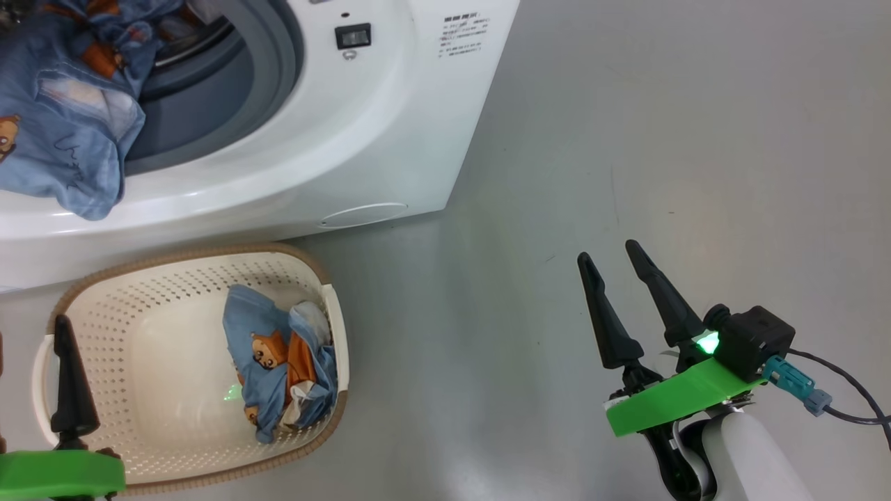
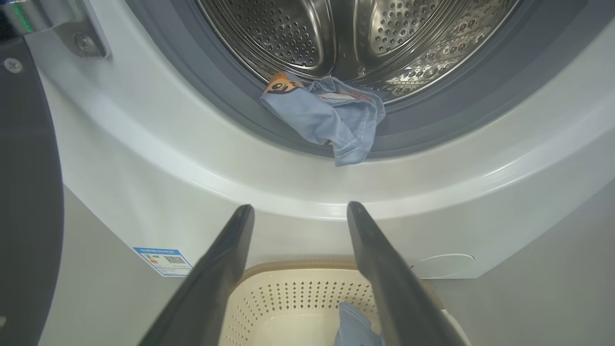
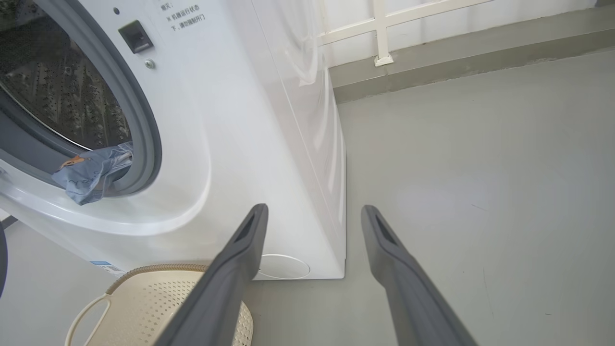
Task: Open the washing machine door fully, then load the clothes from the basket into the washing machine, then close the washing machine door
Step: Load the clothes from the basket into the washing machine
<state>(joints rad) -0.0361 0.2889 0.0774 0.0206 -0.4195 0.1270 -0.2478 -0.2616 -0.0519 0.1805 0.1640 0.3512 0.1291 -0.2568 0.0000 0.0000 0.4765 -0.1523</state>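
Note:
The washing machine (image 1: 362, 139) stands with its mouth uncovered; its door (image 2: 29, 192) is swung out to the left, showing as a dark rim. Light blue bear-print clothes (image 1: 62, 125) hang out over the grey gasket, also visible as a blue garment (image 2: 326, 115) (image 3: 91, 170) at the drum's lip. The basket (image 1: 104, 292) sits on the floor in front of the machine with one bunched garment (image 1: 282, 362) at its right end. My left gripper (image 2: 300, 209) hovers open over the basket's left end; one of its fingers (image 1: 67, 376) shows there. My right gripper (image 1: 608, 252) (image 3: 313, 210) hangs open and empty over bare floor to the basket's right.
Grey floor (image 1: 661, 139) stretches to the right of the machine. A wall with a white frame (image 3: 379, 33) runs behind it. A blue label (image 2: 163, 262) and a round cap (image 2: 444, 266) sit low on the machine's front.

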